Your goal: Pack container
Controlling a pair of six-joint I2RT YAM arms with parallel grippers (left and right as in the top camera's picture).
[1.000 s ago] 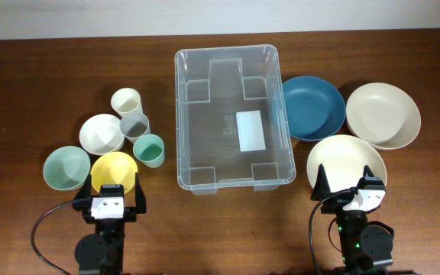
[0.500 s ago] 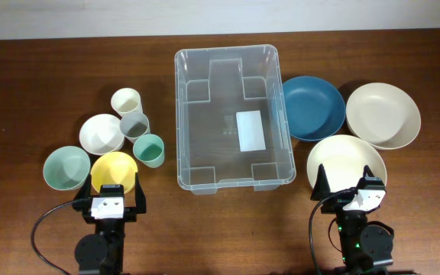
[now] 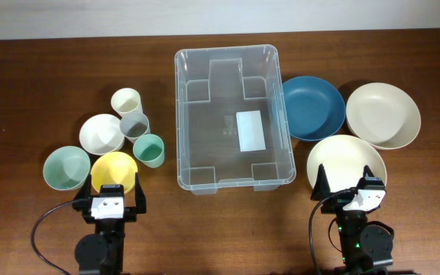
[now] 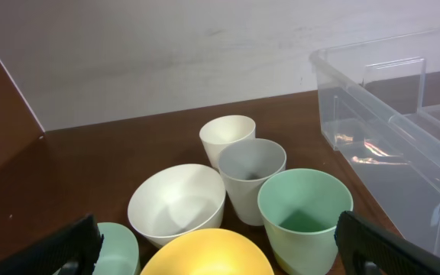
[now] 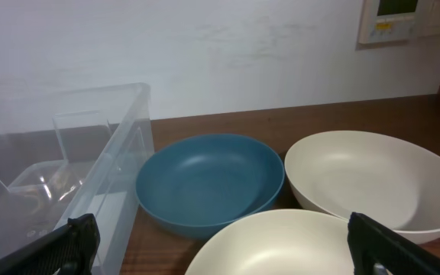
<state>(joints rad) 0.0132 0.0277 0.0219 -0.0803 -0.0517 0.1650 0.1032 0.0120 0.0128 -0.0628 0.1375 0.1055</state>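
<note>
The clear plastic container (image 3: 197, 164) stands empty in the middle of the table, a white label (image 3: 250, 131) on its base. It also shows in the left wrist view (image 4: 403, 130) and the right wrist view (image 5: 90, 176). My left gripper (image 3: 113, 186) is open at the near left, over the near edge of a yellow bowl (image 3: 114, 168). My right gripper (image 3: 348, 177) is open at the near right, over the near edge of a cream bowl (image 3: 346, 162). Neither gripper holds anything.
Left of the container: a cream cup (image 3: 126, 101), grey cup (image 3: 135, 124), green cup (image 3: 149, 150), white bowl (image 3: 101, 133), pale green bowl (image 3: 66, 167). Right of it: a blue bowl (image 3: 312, 107) and a large cream bowl (image 3: 383, 114).
</note>
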